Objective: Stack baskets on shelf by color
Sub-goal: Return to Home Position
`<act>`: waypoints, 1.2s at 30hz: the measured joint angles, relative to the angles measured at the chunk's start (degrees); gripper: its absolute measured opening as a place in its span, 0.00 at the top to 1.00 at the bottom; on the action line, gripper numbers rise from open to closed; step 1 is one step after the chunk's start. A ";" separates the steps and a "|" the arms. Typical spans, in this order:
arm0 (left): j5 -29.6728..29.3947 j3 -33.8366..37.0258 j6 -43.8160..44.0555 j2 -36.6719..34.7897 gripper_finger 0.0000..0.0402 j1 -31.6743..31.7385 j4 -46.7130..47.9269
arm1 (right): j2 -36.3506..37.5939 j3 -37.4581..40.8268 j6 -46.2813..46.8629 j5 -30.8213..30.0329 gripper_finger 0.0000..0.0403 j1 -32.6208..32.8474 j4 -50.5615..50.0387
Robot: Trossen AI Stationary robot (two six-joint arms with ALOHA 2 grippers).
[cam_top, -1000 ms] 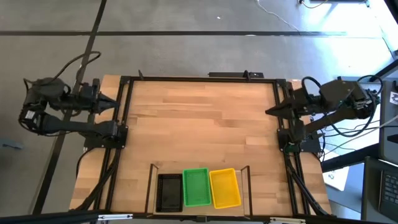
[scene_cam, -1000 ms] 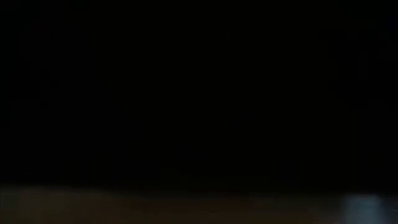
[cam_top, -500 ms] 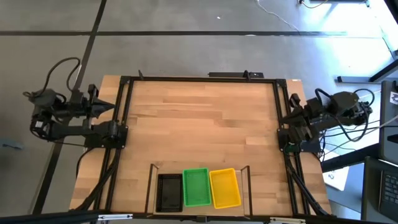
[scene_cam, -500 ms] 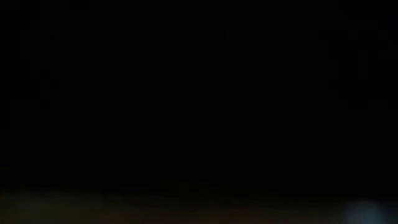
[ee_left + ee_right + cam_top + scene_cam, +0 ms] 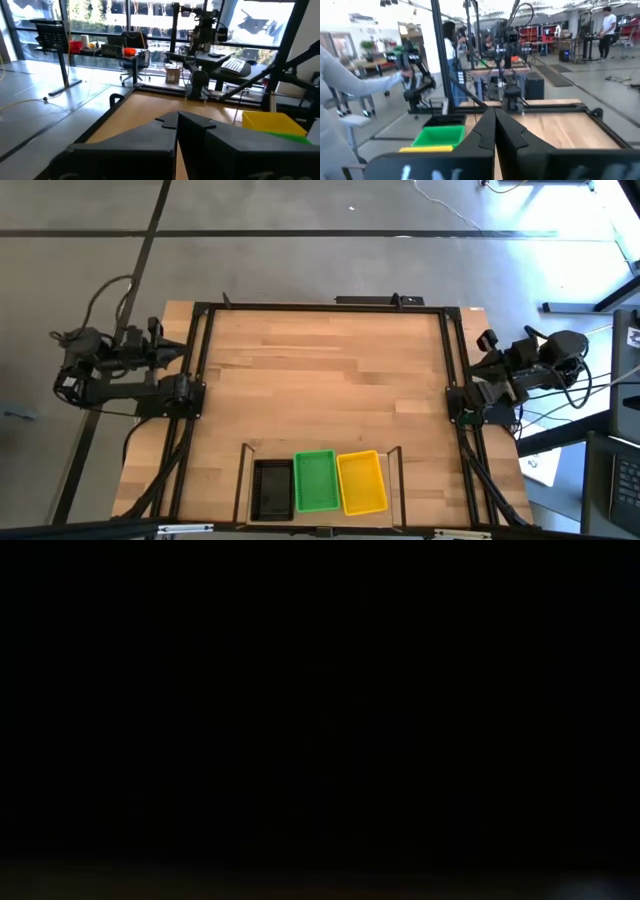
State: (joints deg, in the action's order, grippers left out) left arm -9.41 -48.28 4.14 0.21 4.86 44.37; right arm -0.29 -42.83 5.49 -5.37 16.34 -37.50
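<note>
Three baskets sit side by side on the shelf (image 5: 243, 480) at the table's near edge: black (image 5: 272, 488), green (image 5: 316, 479) and yellow (image 5: 361, 481). The left wrist view shows the yellow basket (image 5: 272, 122) with the green one (image 5: 296, 138) in front of it. In the right wrist view the green basket (image 5: 440, 135) stands between the yellow (image 5: 427, 148) and the black (image 5: 445, 120). My left gripper (image 5: 177, 122) is shut and folded back at the table's left edge (image 5: 180, 352). My right gripper (image 5: 494, 117) is shut at the right edge (image 5: 470, 372). Both point level across the table, far from the baskets. The low view is dark.
A black frame (image 5: 320, 307) runs around the wooden tabletop (image 5: 320, 380). Beyond the table the right wrist view shows a person's grey sleeve (image 5: 350, 85) and a standing person (image 5: 451, 45). Desks and other robot arms stand in the room.
Both arms have folded back and sunk toward their own table edges, the right one farther than the left. Each gripper has tipped toward level and stayed shut. The baskets have not moved.
</note>
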 joint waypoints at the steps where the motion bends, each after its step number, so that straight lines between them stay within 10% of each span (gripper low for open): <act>1: -0.47 0.44 -0.05 -0.02 1.00 0.00 -0.40 | 0.14 0.00 -0.12 -0.04 1.00 0.00 -0.21; 36: -0.68 47.81 -4.51 0.02 1.00 0.00 -52.36 | -0.05 42.45 -7.20 0.95 1.00 -0.02 44.07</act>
State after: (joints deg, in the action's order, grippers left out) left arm -10.09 -0.47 -0.36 0.23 4.86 -7.99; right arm -0.34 -0.38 -1.72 -4.41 16.32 6.57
